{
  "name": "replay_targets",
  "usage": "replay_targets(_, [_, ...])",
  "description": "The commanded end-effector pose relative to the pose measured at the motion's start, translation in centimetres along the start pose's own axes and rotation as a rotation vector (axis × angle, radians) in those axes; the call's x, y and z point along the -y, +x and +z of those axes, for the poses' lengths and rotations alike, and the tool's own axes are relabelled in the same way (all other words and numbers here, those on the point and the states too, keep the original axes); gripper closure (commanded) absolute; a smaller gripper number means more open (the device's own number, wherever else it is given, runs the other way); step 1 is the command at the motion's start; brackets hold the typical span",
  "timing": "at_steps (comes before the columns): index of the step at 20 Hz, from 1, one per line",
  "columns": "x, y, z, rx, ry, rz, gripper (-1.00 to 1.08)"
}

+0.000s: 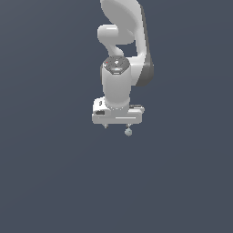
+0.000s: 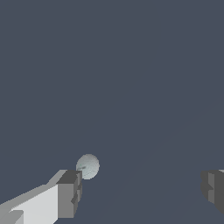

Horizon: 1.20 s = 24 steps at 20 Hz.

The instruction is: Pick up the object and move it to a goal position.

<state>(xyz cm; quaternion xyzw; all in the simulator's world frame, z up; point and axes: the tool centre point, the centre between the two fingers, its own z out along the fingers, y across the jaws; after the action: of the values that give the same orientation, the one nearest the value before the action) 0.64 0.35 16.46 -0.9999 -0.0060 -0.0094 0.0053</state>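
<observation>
The object is a tiny pale grey-blue ball (image 1: 128, 132), lying on the dark flat floor. The white gripper (image 1: 117, 125) points straight down over it with its jaws wide open and empty. The ball sits right at the tip of the finger on the exterior view's right, not midway between the two fingers. In the wrist view the ball (image 2: 88, 166) shows just beside one grey fingertip (image 2: 70, 192), and the other fingertip (image 2: 214, 190) stands far from it. The gripper (image 2: 142, 192) holds nothing. I cannot tell whether the finger touches the ball.
The white arm (image 1: 120, 54) rises behind the gripper to the upper edge of the exterior view. A plain dark grey-blue floor (image 1: 54, 173) lies all around. No goal marker shows.
</observation>
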Motion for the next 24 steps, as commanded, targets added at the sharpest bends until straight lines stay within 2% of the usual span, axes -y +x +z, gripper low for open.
replay_targets(1, [0.1,0.0,0.0,0.0,0.0,-0.001,-0.92])
replay_targets(11, [1.2,-0.8,2.0,0.005,-0.006,-0.115,-0.92])
replay_targets(24, [5.2,-4.1,7.6,0.019,-0.01,-0.481,-0.92])
